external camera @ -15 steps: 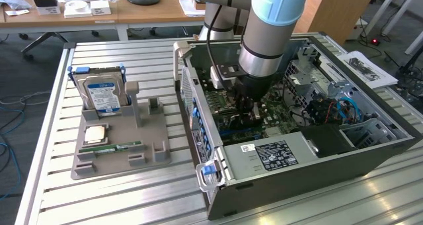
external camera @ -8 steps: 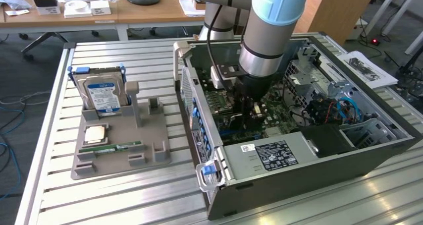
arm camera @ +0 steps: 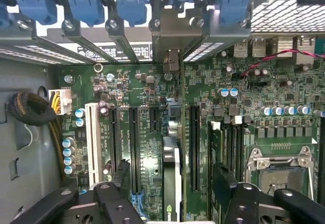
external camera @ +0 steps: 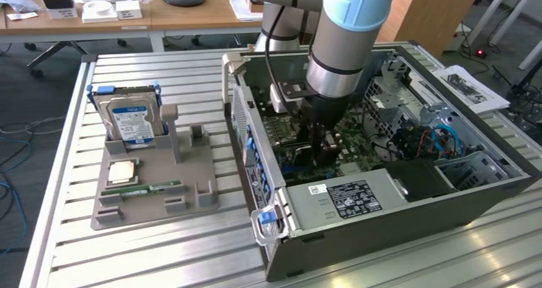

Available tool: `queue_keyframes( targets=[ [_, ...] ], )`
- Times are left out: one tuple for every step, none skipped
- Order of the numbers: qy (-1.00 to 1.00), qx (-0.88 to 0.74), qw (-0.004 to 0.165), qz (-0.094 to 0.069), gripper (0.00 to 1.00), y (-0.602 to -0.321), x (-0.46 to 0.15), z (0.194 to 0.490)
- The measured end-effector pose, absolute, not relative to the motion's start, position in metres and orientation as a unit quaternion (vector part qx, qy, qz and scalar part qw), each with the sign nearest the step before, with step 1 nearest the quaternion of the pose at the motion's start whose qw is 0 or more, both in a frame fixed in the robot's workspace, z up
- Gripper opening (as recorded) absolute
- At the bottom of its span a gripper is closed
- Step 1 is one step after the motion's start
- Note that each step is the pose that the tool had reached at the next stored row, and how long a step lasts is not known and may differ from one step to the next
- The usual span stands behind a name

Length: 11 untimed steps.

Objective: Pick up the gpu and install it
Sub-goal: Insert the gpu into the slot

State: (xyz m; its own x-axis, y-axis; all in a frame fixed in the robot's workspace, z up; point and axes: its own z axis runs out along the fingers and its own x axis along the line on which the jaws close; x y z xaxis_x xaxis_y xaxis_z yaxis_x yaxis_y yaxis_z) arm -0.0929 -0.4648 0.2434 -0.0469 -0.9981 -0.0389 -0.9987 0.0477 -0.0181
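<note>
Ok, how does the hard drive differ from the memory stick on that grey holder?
The hard drive stands upright, while the memory stick lies low and lengthwise. The hard drive is broad and silver with a blue-white label; the memory stick is narrow and green. The hard drive sits at the holder's far end, the memory stick nearer its front. Both rest in the grey holder.

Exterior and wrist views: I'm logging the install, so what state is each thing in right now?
gpu: standing edge-on in a motherboard slot, not gripped.
gripper: open, one finger on either side of the gpu.
computer case: side open.
hard drive: upright in the grey holder.
memory stick: lying flat in the holder.
</note>
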Motion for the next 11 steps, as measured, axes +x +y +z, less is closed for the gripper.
queue_keyframes(
  targets=[
    [0.723, -0.69, 0.02, 0.007, 0.75, -0.465, -0.093, 0.246],
    [0.723, -0.69, 0.02, 0.007, 0.75, -0.465, -0.093, 0.249],
    [0.723, -0.69, 0.02, 0.007, 0.75, -0.465, -0.093, 0.252],
    [0.723, -0.69, 0.02, 0.007, 0.75, -0.465, -0.093, 0.256],
    [0.723, -0.69, 0.02, 0.007, 0.75, -0.465, -0.093, 0.259],
    [0.723, -0.69, 0.021, 0.007, 0.75, -0.465, -0.093, 0.26],
    [0.723, -0.69, 0.021, 0.007, 0.75, -0.465, -0.093, 0.266],
    [0.723, -0.69, 0.021, 0.007, 0.75, -0.465, -0.093, 0.27],
    [0.723, -0.69, 0.021, 0.007, 0.75, -0.465, -0.093, 0.274],
    [0.723, -0.69, 0.021, 0.007, 0.75, -0.465, -0.093, 0.277],
    [0.723, -0.69, 0.021, 0.007, 0.75, -0.465, -0.093, 0.281]
  ],
)
